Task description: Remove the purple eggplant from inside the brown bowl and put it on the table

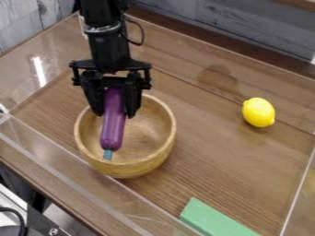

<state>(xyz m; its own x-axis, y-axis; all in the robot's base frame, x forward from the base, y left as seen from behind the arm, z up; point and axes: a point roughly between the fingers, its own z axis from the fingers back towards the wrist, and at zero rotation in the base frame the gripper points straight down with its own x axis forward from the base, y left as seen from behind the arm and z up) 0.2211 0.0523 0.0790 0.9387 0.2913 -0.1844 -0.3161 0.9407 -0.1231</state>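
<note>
A glossy purple eggplant (113, 124) hangs nearly upright over the brown bowl (154, 147), its bluish-green stem tip pointing down near the bowl's front inner wall. My black gripper (112, 93) comes down from above and is shut on the eggplant's upper end. The light-brown wooden bowl sits on the dark wood-grain table (234, 171) at left of centre. Whether the stem tip still touches the bowl's floor I cannot tell.
A yellow lemon (259, 112) lies on the table at the right. A flat green block (226, 221) rests near the front edge. Clear acrylic walls (37, 69) ring the tabletop, and the front wall runs close below the bowl.
</note>
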